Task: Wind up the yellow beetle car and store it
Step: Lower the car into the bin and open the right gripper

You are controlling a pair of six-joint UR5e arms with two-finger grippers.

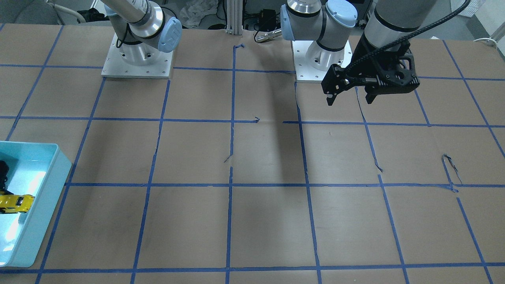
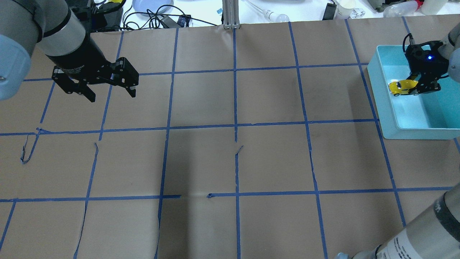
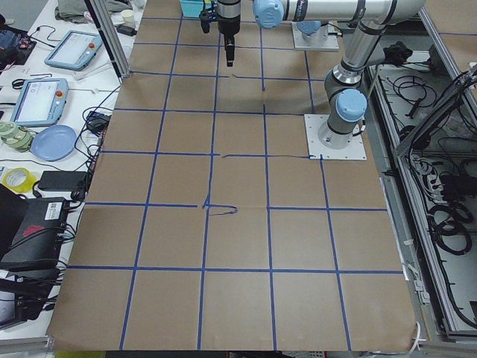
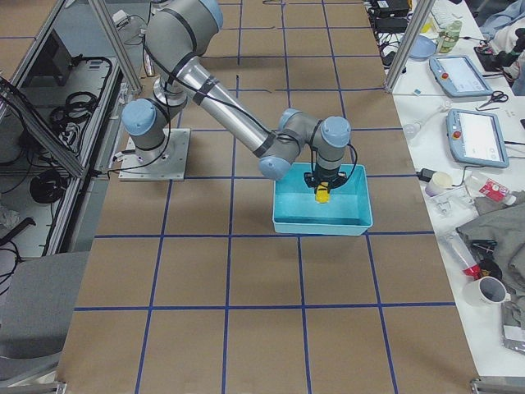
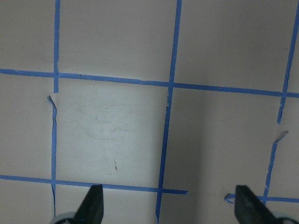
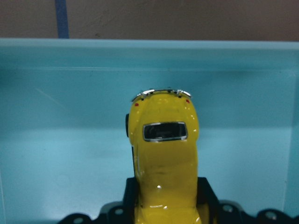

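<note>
The yellow beetle car (image 2: 401,87) is a small glossy toy, held inside the light blue bin (image 2: 384,104) at the table's right end. My right gripper (image 2: 418,85) is shut on the car's front part. In the right wrist view the car (image 6: 163,158) sticks out ahead of the fingers (image 6: 208,196), its rear window up, over the bin floor (image 6: 56,149). The front-facing view shows the car (image 1: 15,202) in the bin (image 1: 43,185). My left gripper (image 2: 112,96) is open and empty, hanging above the table at the far left (image 1: 350,100).
The table is brown paper with a grid of blue tape (image 2: 235,126), torn in places (image 2: 28,151). Both arm bases (image 1: 137,59) stand at the robot's edge. Cables, a plate and bottles lie beyond the far edge (image 2: 154,7). The left wrist view shows only paper and tape (image 5: 168,84).
</note>
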